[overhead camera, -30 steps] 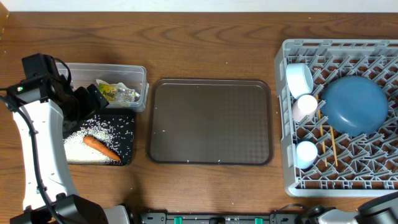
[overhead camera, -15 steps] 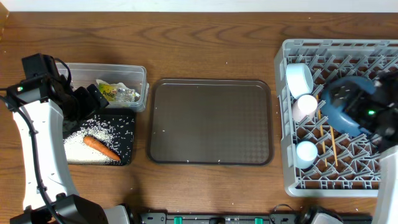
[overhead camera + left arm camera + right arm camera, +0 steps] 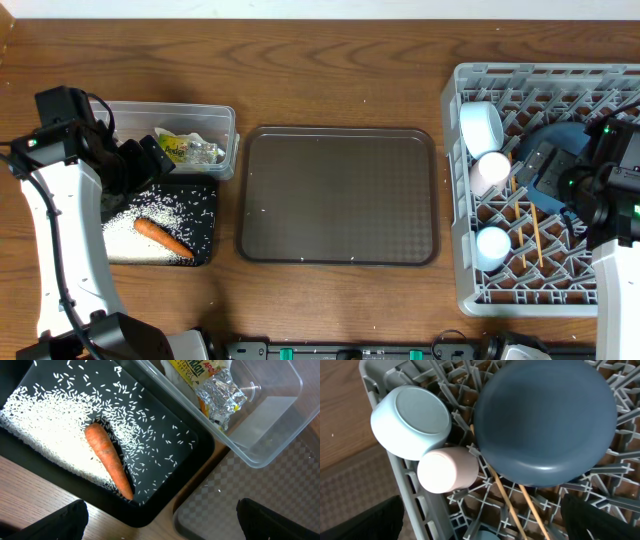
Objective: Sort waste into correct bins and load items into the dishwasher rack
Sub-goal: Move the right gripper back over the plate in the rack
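The crumpled yellow and silver wrapper point(image 3: 185, 150) point(image 3: 210, 385) lies in the clear tub point(image 3: 226, 122) point(image 3: 280, 425). Rice point(image 3: 128, 226) point(image 3: 45, 430) and the orange carrot point(image 3: 162, 237) point(image 3: 107, 460) lie in the black tray point(image 3: 206, 252) point(image 3: 165, 500). In the grey rack point(image 3: 470, 295) sit the blue plate point(image 3: 545, 420), light-blue bowl point(image 3: 481, 125) point(image 3: 411, 422), pinkish cup point(image 3: 490, 170) point(image 3: 447, 470), light-blue cup point(image 3: 492, 245) and chopsticks point(image 3: 537, 240) point(image 3: 505, 505). My left gripper point(image 3: 150, 160) point(image 3: 160, 525) is open and empty above the black tray's corner. My right gripper point(image 3: 542, 168) point(image 3: 482, 520) is open and empty above the rack, hiding most of the plate from overhead.
A dark-brown serving tray point(image 3: 338, 195) lies between the bins and the rack; its corner shows in the left wrist view point(image 3: 260, 510). A few stray rice grains lie on it and on the wooden table point(image 3: 340, 80).
My right arm has come into view over the rack and has slid toward its left side. My left arm and everything in the bins have stayed put.
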Robot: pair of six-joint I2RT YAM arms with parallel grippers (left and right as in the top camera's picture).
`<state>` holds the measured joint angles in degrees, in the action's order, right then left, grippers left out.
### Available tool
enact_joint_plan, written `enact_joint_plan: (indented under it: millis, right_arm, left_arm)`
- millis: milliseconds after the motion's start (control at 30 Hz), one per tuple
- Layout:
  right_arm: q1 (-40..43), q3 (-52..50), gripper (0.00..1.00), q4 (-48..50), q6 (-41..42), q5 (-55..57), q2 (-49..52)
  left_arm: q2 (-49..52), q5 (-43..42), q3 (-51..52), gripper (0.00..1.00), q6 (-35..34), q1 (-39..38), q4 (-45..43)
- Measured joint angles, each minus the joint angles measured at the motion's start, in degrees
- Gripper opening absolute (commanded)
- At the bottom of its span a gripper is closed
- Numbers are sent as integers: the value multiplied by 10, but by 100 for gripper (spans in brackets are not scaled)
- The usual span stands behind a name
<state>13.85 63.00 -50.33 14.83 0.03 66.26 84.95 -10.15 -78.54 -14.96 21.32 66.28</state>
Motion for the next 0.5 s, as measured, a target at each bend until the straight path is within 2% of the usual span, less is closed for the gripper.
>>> enact_joint_plan:
  millis: [500]
  right_arm:
    - [0,0,99,0,0,9,0]
  left_arm:
    - [0,0,0,98,0,0,0]
